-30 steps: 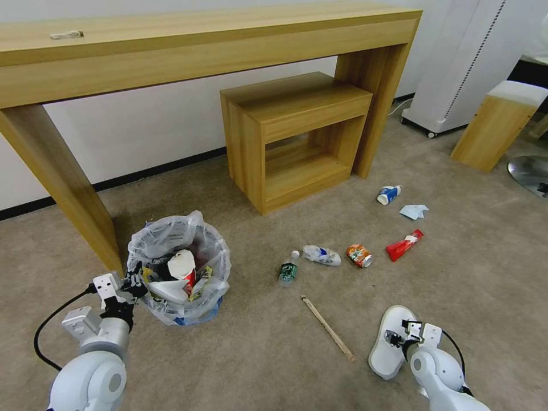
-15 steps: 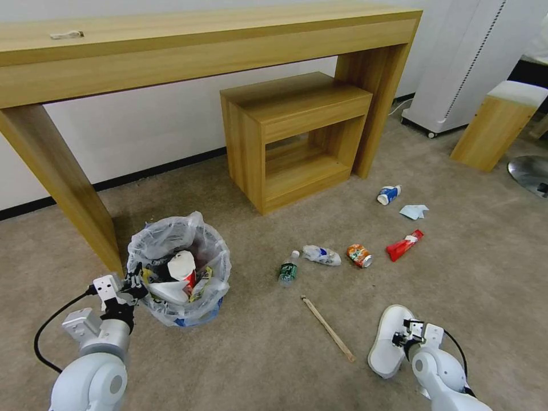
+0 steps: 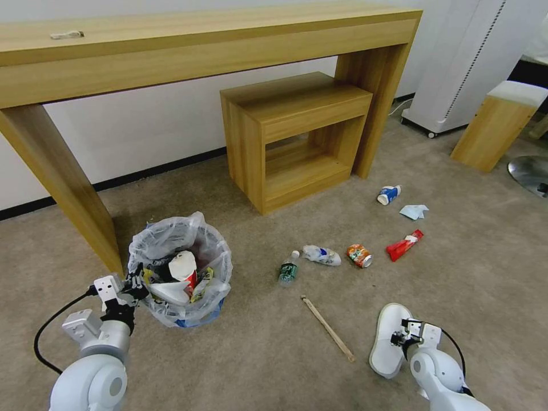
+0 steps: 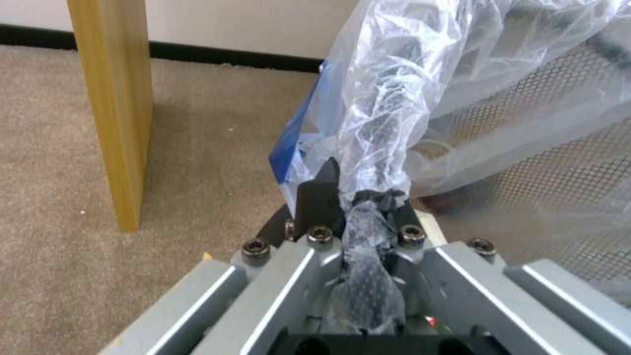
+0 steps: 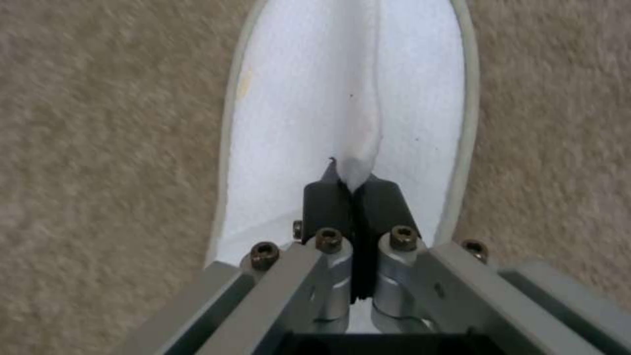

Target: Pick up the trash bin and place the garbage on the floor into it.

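While the trash bin [image 3: 181, 279] is held up off the floor [image 3: 257, 348] just in front of the long tabletop's [image 3: 171, 40] left leg, its near-left rim is gripped by the left tool [image 3: 135, 281], whose jaws are seen in the left wrist view to be closed on the rim and its crinkly clear bag. Inside the trash bin, a red-white carton [image 3: 184, 268] and 1 white slipper are seen among other litter. To the right of the trash bin, well apart from it, a second white slipper [image 3: 387, 339] lies on the floor, and a fold of its fabric is pinched by the right tool [image 3: 399, 338], with the jaws pressed together on it in the right wrist view. Between the trash bin and that slipper a wooden stick [image 3: 328, 328] is laid on the carpet. Farther right of the trash bin, 2 clear bottles [image 3: 321, 255], a crushed can [image 3: 359, 255], a red wrapper [image 3: 404, 245], a tissue [image 3: 414, 212] and a blue-white cup [image 3: 389, 194] are scattered on the floor.
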